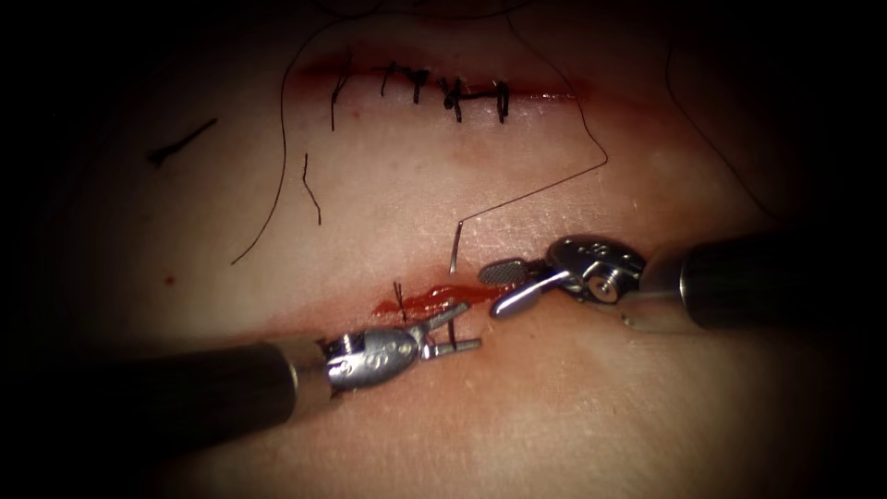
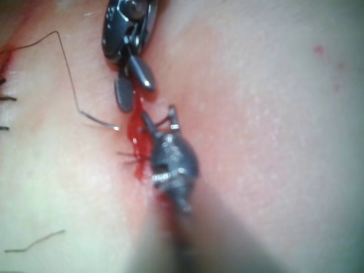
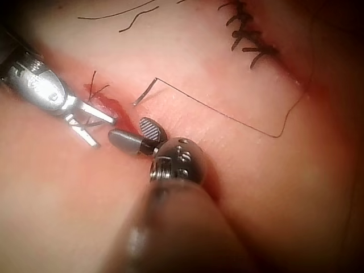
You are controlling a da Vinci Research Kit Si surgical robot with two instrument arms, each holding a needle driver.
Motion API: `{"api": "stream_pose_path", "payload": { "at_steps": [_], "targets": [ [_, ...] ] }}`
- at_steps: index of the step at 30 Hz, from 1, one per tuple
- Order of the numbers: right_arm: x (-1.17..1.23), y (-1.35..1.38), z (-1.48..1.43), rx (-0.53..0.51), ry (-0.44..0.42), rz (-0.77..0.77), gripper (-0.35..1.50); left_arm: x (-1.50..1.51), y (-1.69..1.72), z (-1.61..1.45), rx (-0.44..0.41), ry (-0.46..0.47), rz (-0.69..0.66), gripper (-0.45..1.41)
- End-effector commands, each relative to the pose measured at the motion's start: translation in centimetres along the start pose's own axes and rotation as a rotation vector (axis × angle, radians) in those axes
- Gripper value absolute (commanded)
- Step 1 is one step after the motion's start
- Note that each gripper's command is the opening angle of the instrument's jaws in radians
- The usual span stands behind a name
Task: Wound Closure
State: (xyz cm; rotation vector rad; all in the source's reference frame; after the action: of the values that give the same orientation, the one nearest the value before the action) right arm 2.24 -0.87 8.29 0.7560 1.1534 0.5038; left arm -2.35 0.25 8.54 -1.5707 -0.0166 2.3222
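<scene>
- On the left of the endoscope view we see loose cut ends of thread (image 1: 181, 143) lying on the tissue (image 1: 573, 407), well apart from both tools.
- The left gripper (image 1: 455, 331) comes in low from the left with its jaws spread, holding nothing; its tips are at the near cut's lower edge, where red fluid (image 1: 442, 298) pools beside a short stitch end (image 1: 399, 298).
- The needle (image 1: 455, 248) stands just above the cut's right part, between the two tools and free of both. Its shown end rises from the tissue, so we judge it partly seated, though we cannot make out the entry point.
- The thread (image 1: 540, 189) runs from the needle up and to the right, then bends back toward the far, stitched cut (image 1: 443, 88).
- The right gripper (image 1: 504, 288) sits at the cut's right end, jaws wide and empty, the ridged face of one jaw turned up.
- As we judge it, the needle is stiff, thin and slick, best taken across its body rather than at the tip; the thread is limp and light and will snag; the tissue is soft and yielding.
- The needle's buried part and its full curve are hidden.
</scene>
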Motion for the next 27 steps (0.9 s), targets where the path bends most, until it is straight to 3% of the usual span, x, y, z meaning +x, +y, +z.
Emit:
{"api": "stream_pose_path", "payload": {
  "at_steps": [1,4,5,7,8,12,15,21,27],
  "targets": [
    [-0.06,0.01,0.08,0.003,0.000,0.002,1.31,-0.05,0.05,0.07,-0.004,-0.004,-0.003,0.36],
    [-0.06,0.01,0.08,0.003,0.000,0.002,1.31,-0.05,0.05,0.06,-0.007,-0.009,-0.003,0.20],
    [-0.06,0.01,0.08,0.003,0.000,0.002,1.31,-0.05,0.05,0.05,-0.009,-0.012,-0.003,0.07],
    [-0.05,0.01,0.08,0.003,0.000,0.003,1.31,-0.04,0.07,0.02,-0.010,-0.015,-0.002,-0.38],
    [-0.05,0.01,0.08,0.003,0.000,0.003,1.31,-0.04,0.09,0.01,-0.012,-0.018,-0.002,-0.45],
    [-0.04,0.01,0.07,0.003,0.001,0.005,1.31,0.02,0.18,-0.06,-0.008,-0.034,-0.006,-0.45],
    [-0.03,0.01,0.07,0.003,0.001,0.005,1.30,0.12,0.28,-0.10,-0.087,0.004,-0.004,-0.45],
    [-0.04,0.00,0.08,0.003,0.001,0.005,1.30,0.41,0.46,-0.16,-0.209,0.050,-0.132,-0.45],
    [-0.05,-0.03,0.09,0.006,0.000,0.003,1.30,0.70,0.42,-0.28,-0.325,0.076,-0.303,-0.45]
  ]
}}
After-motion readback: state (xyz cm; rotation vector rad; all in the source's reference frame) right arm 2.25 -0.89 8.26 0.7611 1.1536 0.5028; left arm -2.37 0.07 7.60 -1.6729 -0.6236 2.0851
